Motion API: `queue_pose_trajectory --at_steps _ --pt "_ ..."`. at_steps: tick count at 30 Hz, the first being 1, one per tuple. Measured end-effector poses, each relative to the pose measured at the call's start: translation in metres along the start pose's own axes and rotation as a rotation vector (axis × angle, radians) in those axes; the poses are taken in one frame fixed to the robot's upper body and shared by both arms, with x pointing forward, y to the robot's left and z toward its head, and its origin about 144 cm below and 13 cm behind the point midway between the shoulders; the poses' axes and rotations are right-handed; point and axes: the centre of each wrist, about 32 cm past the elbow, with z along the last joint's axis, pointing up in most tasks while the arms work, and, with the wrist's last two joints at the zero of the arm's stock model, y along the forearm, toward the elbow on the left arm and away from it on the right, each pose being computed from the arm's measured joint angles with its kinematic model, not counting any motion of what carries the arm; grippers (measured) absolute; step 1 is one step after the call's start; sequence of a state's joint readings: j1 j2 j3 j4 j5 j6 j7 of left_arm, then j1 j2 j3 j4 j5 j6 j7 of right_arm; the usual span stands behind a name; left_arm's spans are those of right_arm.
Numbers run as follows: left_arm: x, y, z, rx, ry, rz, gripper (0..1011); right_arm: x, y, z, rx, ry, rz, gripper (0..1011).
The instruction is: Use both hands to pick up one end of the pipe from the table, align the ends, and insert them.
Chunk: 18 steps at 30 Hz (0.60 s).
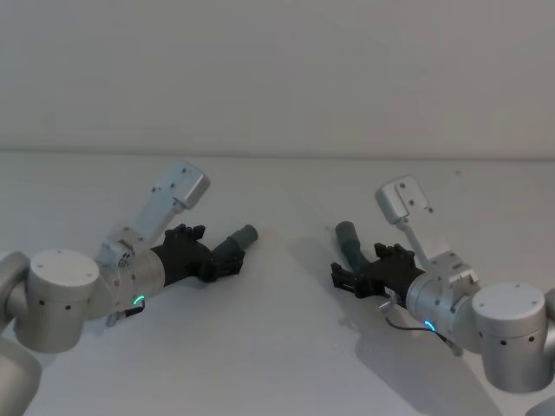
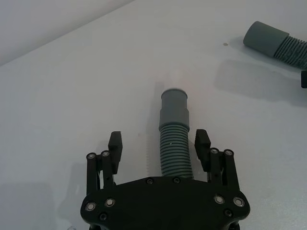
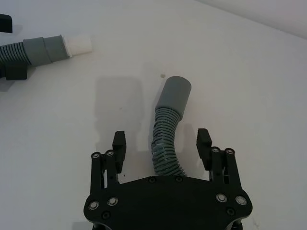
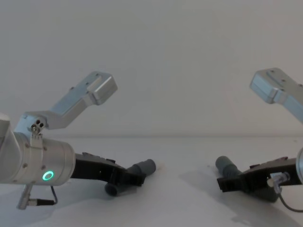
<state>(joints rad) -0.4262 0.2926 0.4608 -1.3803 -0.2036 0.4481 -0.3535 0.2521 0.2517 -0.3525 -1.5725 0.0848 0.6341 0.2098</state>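
Pipe [image 1: 245, 236] not clamped yet: left piece [image 2: 176, 143] lies on the surface [image 1: 277, 347] between the left gripper's [image 2: 158, 140] wide-open fingers, right piece [image 3: 164, 139] likewise inside the right gripper's [image 3: 161, 140] wide fingers, well apart, so gripping, lifting, aligning and inserting all look pending.

Two pipe pieces lay well apart on the surface [image 1: 277, 364], one to the left and one to the right. The left piece [image 1: 232, 246] sat between the spread fingers of the left hand [image 1: 217, 258], its end [image 1: 247, 234] pointing inward and away from the robot. The right piece [image 1: 354, 244] sat between the parted fingers of the right hand [image 1: 345, 276].
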Motion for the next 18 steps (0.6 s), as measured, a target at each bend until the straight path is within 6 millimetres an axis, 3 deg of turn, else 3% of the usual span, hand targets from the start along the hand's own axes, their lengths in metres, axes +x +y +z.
queue_pose_trajectory --at_steps 6,13,18 --pt "0.0001 0.0000 -0.0003 0.001 0.000 0.000 786 0.0001 0.0003 -0.0001 -0.001 0.000 0.000 747" --pt "0.0001 -0.0001 -0.0005 0.001 0.001 0.001 533 0.0001 0.0005 0.0000 0.000 0.000 0.000 505" --pt "0.0002 -0.0001 -0.0004 0.001 0.001 0.001 415 0.0000 0.0006 -0.0001 0.000 0.000 0.000 352"
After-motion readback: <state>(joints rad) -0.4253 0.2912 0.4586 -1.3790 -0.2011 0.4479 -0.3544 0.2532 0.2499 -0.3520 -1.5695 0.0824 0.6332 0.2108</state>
